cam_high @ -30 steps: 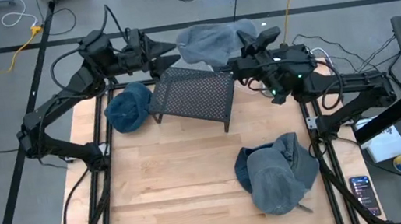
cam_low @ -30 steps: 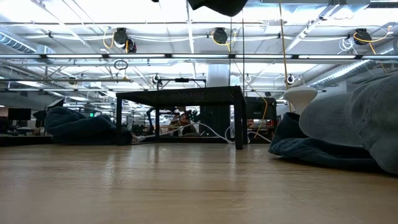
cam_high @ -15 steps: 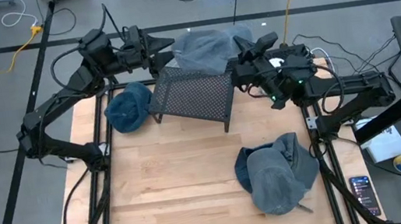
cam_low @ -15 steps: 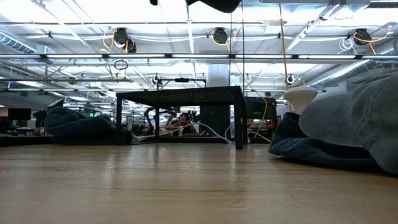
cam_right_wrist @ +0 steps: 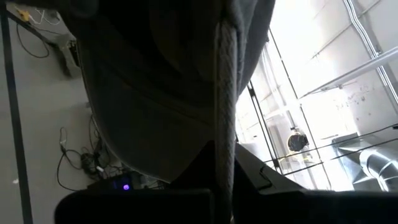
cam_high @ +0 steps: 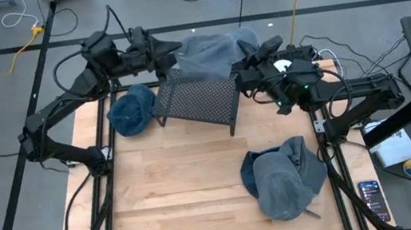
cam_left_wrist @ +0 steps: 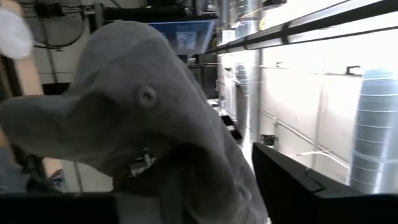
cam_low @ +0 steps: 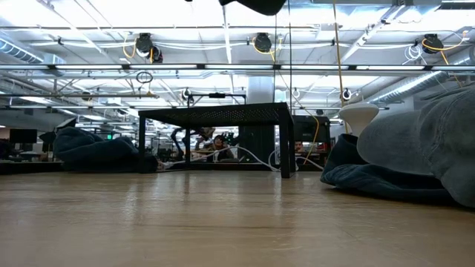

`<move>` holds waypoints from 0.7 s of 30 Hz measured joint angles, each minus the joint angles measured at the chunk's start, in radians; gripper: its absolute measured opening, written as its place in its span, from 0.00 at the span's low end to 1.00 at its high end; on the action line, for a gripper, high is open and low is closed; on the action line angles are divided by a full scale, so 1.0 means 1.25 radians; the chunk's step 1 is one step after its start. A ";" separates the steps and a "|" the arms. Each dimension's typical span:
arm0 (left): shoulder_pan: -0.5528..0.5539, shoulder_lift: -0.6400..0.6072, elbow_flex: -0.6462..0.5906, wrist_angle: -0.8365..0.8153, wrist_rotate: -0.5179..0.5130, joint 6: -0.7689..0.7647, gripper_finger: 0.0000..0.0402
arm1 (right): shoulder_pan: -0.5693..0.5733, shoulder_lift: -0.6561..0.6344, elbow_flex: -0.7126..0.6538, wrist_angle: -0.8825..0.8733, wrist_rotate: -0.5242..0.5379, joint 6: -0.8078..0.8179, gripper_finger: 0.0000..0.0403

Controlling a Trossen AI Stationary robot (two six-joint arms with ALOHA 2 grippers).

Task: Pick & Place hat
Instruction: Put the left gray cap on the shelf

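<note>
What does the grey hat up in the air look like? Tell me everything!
The grey hat is soft, floppy fabric with a little button on its crown and a stitched brim edge. It hangs in the air above the far edge of the black mesh rack. The right gripper pinches one side; the left gripper reaches its other side.

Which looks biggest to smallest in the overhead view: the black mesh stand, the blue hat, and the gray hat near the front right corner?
1. Gray hat
2. Black mesh stand
3. Blue hat
</note>
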 joint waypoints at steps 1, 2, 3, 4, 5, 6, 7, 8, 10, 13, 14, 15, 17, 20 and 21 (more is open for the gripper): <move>0.001 0.000 0.000 0.013 0.000 -0.002 0.40 | 0.000 0.000 0.000 0.000 0.000 -0.003 0.01; 0.001 0.000 0.000 0.021 0.000 -0.002 0.37 | 0.000 0.000 0.000 0.000 0.000 -0.008 0.01; 0.001 0.000 0.000 0.023 0.000 -0.002 0.34 | 0.000 0.000 0.000 -0.003 0.000 -0.009 0.01; 0.001 0.000 0.000 0.024 0.000 -0.002 0.31 | 0.000 0.000 0.000 -0.006 0.000 -0.009 0.01; 0.001 0.000 0.000 0.024 0.000 -0.002 0.29 | 0.000 0.000 0.000 -0.007 0.000 -0.009 0.01; 0.001 0.000 0.000 0.024 0.000 -0.002 0.26 | 0.000 0.000 0.000 -0.006 0.000 -0.010 0.01; 0.001 0.000 0.000 0.023 0.000 0.000 0.23 | 0.000 0.000 0.000 -0.006 0.000 -0.010 0.01; 0.001 0.000 0.000 0.024 0.000 0.001 0.20 | 0.000 0.000 0.000 -0.006 -0.001 -0.011 0.01; 0.001 0.000 0.000 0.025 0.001 0.005 0.13 | 0.000 0.000 0.000 -0.006 -0.001 -0.010 0.02; 0.001 0.000 0.000 0.024 0.003 0.048 0.03 | 0.000 0.000 0.000 -0.006 -0.001 -0.008 0.03; 0.001 0.000 0.000 0.024 0.003 0.059 0.02 | 0.000 0.000 0.000 -0.006 -0.001 -0.006 0.03; 0.002 0.000 0.000 0.025 0.003 0.064 0.02 | 0.000 0.000 0.000 -0.007 -0.001 0.003 0.04; 0.008 0.000 0.000 0.027 0.004 0.066 0.03 | 0.000 0.000 0.000 -0.008 0.000 0.036 0.07; 0.017 0.000 0.000 0.045 0.004 0.079 0.02 | 0.013 -0.001 0.000 -0.026 0.012 0.092 0.12; 0.022 0.000 0.000 0.054 0.004 0.080 0.01 | 0.020 -0.001 0.000 -0.033 0.020 0.107 0.14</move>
